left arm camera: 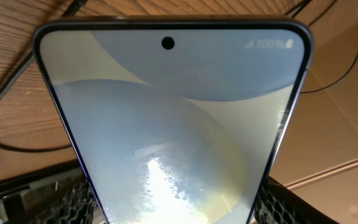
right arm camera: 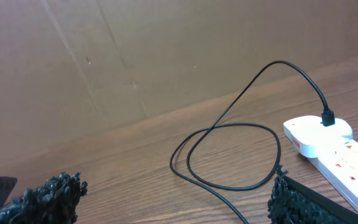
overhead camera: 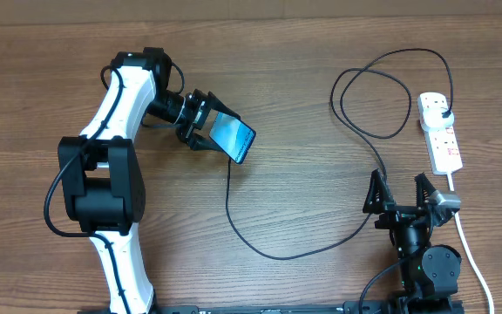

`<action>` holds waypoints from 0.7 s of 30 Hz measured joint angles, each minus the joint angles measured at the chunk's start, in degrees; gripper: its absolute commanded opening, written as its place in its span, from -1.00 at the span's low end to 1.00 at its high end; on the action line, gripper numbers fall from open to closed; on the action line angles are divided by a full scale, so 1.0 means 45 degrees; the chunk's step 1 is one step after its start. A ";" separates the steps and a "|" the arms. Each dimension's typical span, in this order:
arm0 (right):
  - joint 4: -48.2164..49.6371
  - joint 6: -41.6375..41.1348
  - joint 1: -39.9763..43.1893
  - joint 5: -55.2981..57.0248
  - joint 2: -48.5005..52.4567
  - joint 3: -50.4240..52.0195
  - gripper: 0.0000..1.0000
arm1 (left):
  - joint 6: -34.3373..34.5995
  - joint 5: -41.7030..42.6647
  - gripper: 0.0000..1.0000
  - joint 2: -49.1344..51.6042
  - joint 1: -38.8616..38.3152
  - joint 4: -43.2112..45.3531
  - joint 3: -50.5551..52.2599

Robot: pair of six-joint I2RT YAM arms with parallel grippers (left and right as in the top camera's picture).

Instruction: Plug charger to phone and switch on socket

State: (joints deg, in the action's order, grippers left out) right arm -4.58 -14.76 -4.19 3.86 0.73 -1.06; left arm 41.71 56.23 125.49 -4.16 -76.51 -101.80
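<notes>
Left claw grips the phone.
Right claw is open at five o'clock; charger is plugged into the power strip at two o'clock.

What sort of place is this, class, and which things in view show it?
Probably a robot test bench: the left gripper holds a phone, the right gripper sits open near a power strip, on a wooden table backed by plain cardboard.
</notes>
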 measured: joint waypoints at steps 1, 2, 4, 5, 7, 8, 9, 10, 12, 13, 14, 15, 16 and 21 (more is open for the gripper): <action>0.0005 0.0000 0.0005 0.0000 0.0000 0.0000 1.00 | 0.0029 0.0087 0.14 0.0000 0.0000 0.0000 0.0000; 0.0000 0.0000 0.0000 0.0005 0.0000 0.0000 1.00 | 0.0034 0.0170 0.14 0.0000 0.0000 0.0000 0.0000; 0.0005 0.0005 0.0000 0.0005 0.0000 0.0000 1.00 | 0.0039 0.0267 0.11 0.0000 0.0000 0.0000 0.0000; 0.0005 0.0000 0.0005 0.0000 0.0000 0.0000 1.00 | 0.0039 0.0291 0.11 0.0000 0.0000 0.0000 0.0000; 0.0010 0.0000 0.0005 0.0000 0.0000 0.0000 1.00 | 0.0039 0.0345 0.09 0.0000 0.0000 0.0000 0.0000; 0.0000 0.0000 0.0005 0.0000 0.0000 0.0000 0.99 | 0.0039 0.0374 0.08 0.0000 0.0000 0.0000 0.0000; 0.0005 0.0010 0.0005 0.0000 0.0000 0.0000 1.00 | 0.0039 0.0379 0.08 0.0000 0.0000 0.0000 0.0000; 0.0005 0.0005 0.0005 0.0000 0.0000 0.0000 0.99 | 0.0044 0.0384 0.08 0.0000 0.0000 0.0000 0.0000; -0.0005 0.0000 0.0005 0.0000 0.0000 0.0000 1.00 | 0.0083 0.0403 0.12 0.0000 0.0000 0.0000 0.0000; 0.0005 0.0000 0.0005 0.0000 0.0000 0.0000 1.00 | 0.0136 0.0418 0.15 0.0000 0.0000 -0.0005 0.0000; 0.0000 0.0000 0.0005 0.0005 0.0000 0.0000 1.00 | 0.0291 0.0427 0.17 0.0000 0.0000 0.0000 0.0000; 0.0000 0.0000 0.0005 0.0000 0.0000 0.0000 0.99 | 0.0452 0.0442 0.18 0.0000 0.0000 0.0000 0.0000; 0.0000 0.0005 0.0000 0.0000 0.0000 0.0000 1.00 | 0.0631 0.0471 0.18 0.0000 0.0000 0.0000 0.0000; 0.0000 0.0005 0.0005 0.0000 0.0000 0.0000 1.00 | 0.1156 0.0840 0.06 0.0000 0.0000 0.0000 0.0000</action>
State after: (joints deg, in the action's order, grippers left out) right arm -4.58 -14.74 -4.16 3.86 0.73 -1.06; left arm 46.92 60.01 125.49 -4.16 -76.51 -101.80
